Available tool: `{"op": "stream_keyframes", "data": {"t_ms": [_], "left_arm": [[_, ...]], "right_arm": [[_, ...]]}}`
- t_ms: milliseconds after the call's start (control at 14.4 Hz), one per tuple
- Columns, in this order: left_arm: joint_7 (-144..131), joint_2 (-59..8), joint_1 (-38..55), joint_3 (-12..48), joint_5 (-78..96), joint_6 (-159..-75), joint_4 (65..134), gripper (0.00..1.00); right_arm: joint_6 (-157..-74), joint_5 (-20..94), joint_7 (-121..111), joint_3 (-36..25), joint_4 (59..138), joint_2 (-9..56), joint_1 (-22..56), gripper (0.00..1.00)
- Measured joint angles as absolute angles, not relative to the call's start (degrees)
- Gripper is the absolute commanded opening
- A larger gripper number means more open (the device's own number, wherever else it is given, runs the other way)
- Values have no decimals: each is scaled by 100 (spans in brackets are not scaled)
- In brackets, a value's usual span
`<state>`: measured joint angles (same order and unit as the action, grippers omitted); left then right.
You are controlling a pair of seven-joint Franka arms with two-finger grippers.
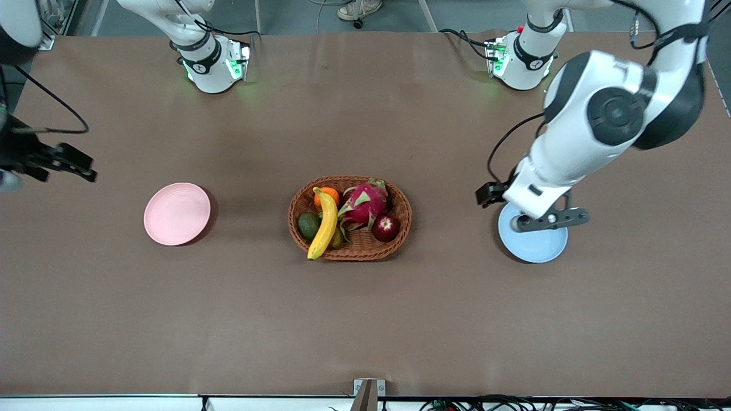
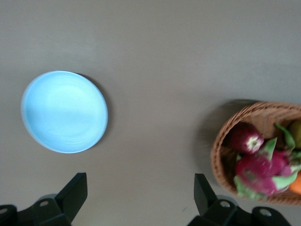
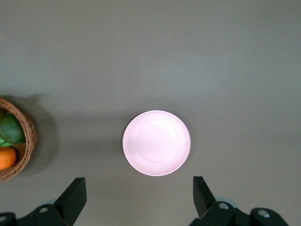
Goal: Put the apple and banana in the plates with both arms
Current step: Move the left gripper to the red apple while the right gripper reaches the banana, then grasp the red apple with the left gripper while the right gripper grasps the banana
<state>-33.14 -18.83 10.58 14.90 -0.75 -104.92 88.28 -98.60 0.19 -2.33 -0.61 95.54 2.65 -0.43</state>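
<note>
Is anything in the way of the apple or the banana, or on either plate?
Nothing covers the apple or banana in the basket; the dragon fruit crowds the apple. Pink plate and blue plate hold nothing.

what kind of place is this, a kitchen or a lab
Most likely a robotics lab: two white arms bolted to a brown-covered table, loose cables along its edge, and staged props, a wicker basket of fruit between a pink plate and a blue plate.

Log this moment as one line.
apple, banana: in basket | plates: bare | left claw: open, beside blue plate | right claw: open, above table
</note>
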Motion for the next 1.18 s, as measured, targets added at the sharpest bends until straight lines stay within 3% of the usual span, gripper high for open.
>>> {"op": "stream_keyframes", "data": {"t_ms": [485,1178], "left_arm": [[-5671,-2999,1972,1500,-73,-11870,8816,100],[-7027,-3955,2545,1508,11,-13269,8808,100]], "right_arm": [[-10188,802,-266,-32,9565,1386,833,100],[-11927,1349,468,-22,9543,2608,2411,96]]}}
